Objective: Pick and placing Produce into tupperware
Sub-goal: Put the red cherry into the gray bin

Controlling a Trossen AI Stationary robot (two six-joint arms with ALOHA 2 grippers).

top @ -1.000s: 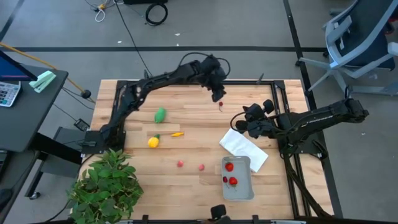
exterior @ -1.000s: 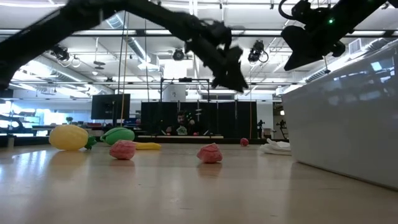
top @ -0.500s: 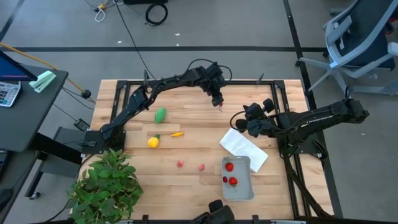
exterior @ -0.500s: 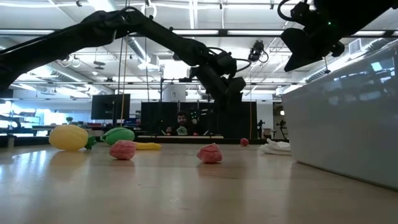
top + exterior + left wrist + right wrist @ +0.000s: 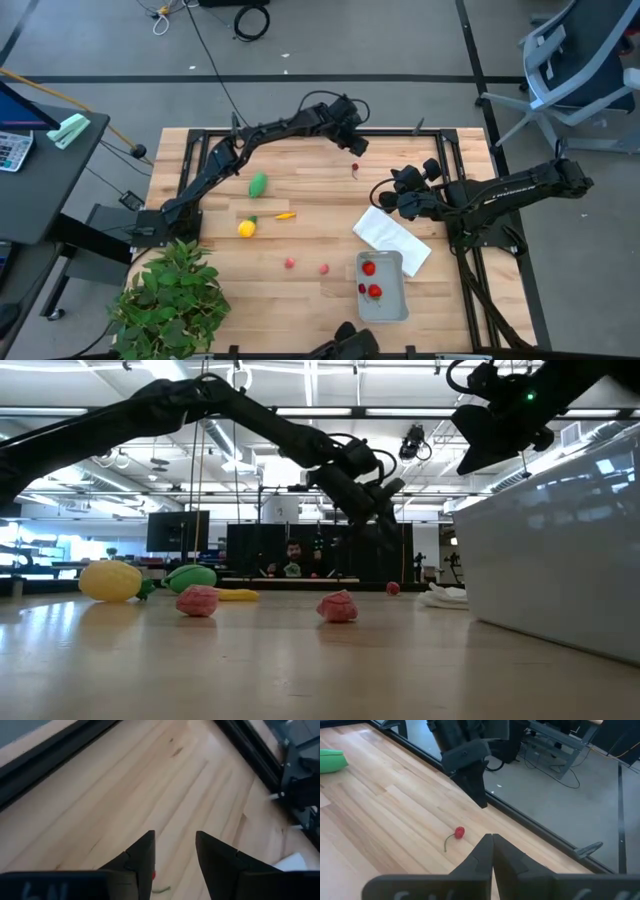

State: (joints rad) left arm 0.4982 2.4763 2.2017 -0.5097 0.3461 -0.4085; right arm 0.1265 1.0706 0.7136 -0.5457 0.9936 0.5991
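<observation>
Hovering with fingers apart over the cherry [image 5: 355,169] at upper centre, the left gripper [image 5: 355,147] has six pieces left, three sit in the tupperware [image 5: 392,301] at lower right, and the right gripper [image 5: 385,201] waits, fingers together.

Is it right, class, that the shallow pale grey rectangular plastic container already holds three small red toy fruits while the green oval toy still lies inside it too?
Not quite. The high view shows the green oval toy lying on the wooden table, far from the pale grey rectangular plastic container; the red toy fruits are inside.
</observation>
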